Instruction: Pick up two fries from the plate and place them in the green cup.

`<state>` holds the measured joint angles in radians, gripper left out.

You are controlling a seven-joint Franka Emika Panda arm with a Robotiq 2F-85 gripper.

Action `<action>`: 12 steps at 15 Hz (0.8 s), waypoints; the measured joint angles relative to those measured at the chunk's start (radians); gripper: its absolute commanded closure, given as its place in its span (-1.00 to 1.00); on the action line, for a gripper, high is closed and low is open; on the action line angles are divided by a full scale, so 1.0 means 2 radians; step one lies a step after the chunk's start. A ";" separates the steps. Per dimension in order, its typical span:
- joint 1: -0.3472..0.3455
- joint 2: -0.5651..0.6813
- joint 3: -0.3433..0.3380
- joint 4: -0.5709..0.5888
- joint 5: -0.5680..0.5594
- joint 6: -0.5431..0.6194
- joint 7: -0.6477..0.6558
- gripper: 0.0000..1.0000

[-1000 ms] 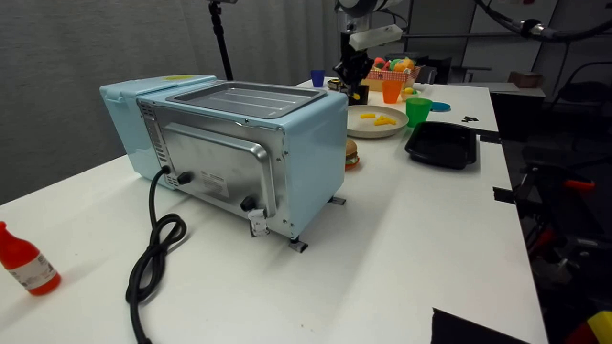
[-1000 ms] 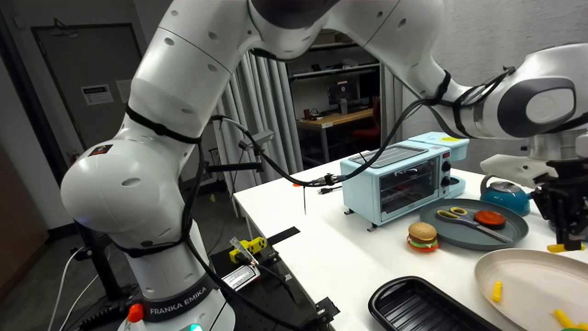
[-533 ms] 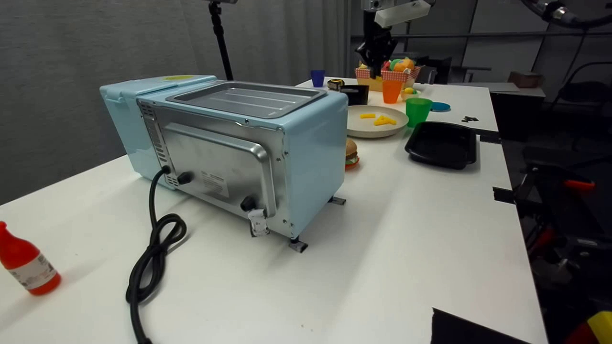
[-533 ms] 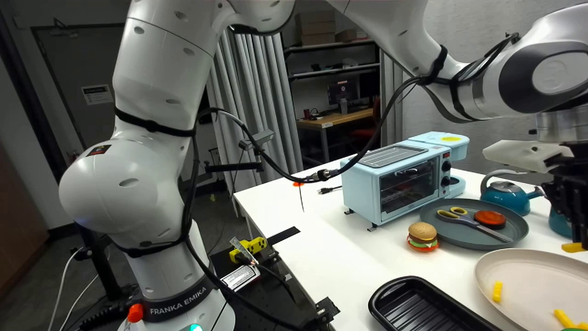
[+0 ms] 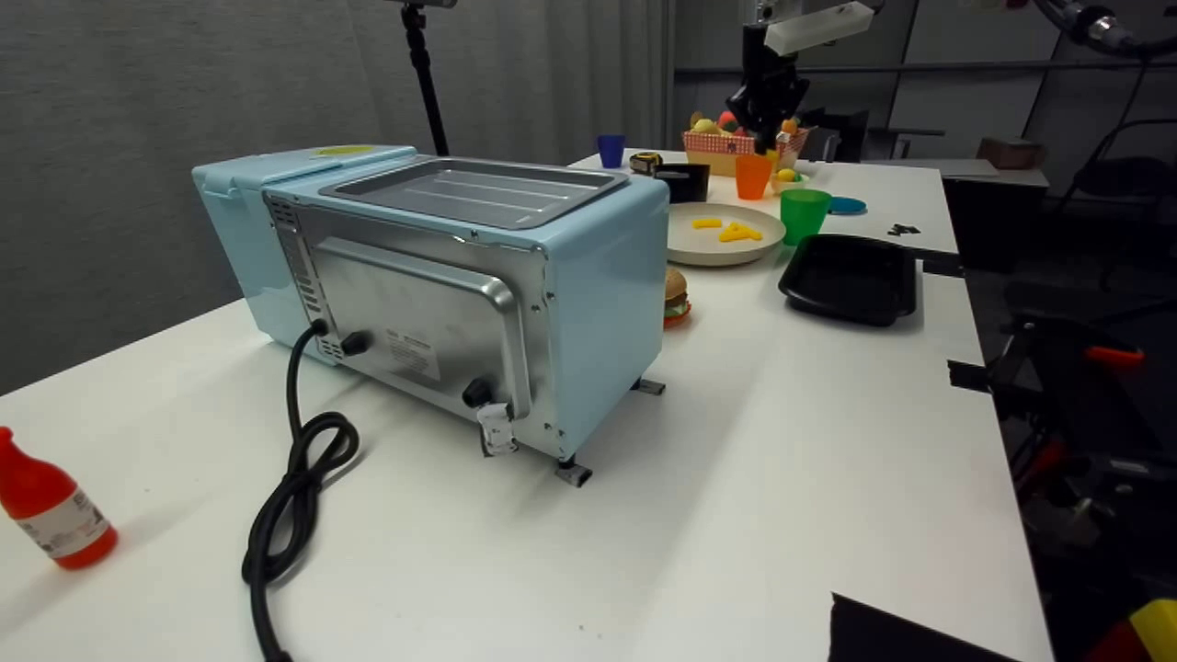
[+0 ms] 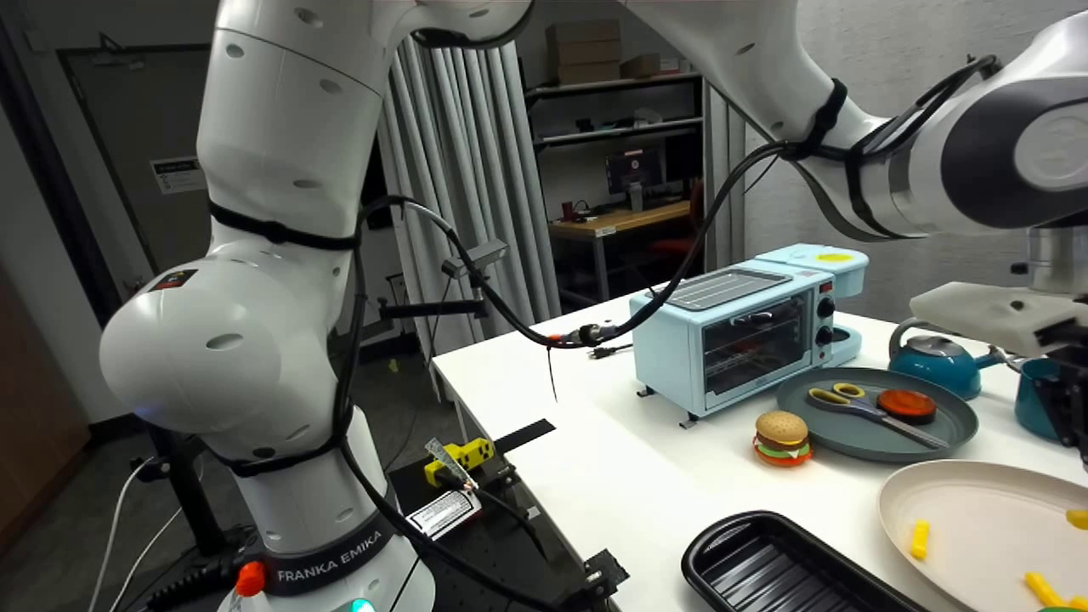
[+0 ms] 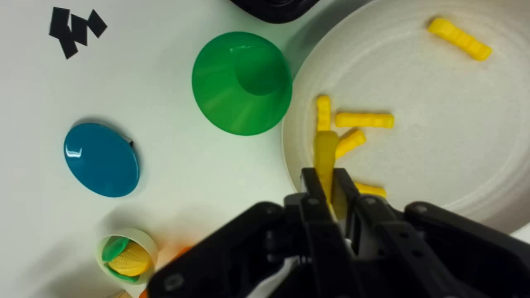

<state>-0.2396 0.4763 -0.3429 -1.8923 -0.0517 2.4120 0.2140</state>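
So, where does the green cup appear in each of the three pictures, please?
In an exterior view: the green cup, upper half, right of the plate.
In an exterior view: apparently the cup, only a green sliver at the bottom edge, far right.
In the wrist view: the cup, upper half, left of the plate.
Shared landmark: the plate, whitish, in all three.

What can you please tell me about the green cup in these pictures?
The green cup is plain, seemingly translucent plastic, tapering from a wide round rim to a narrower base. It stands upright on the white table, nothing visible inside, beside the plate; whether they touch is unclear.
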 measured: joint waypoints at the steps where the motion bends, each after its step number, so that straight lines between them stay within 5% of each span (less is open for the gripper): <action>1: -0.003 0.000 -0.001 -0.003 0.000 0.000 -0.001 0.94; 12: -0.007 0.000 -0.015 -0.039 -0.020 0.001 -0.002 0.94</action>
<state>-0.2543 0.4769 -0.3720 -1.9711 -0.0921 2.4147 0.2094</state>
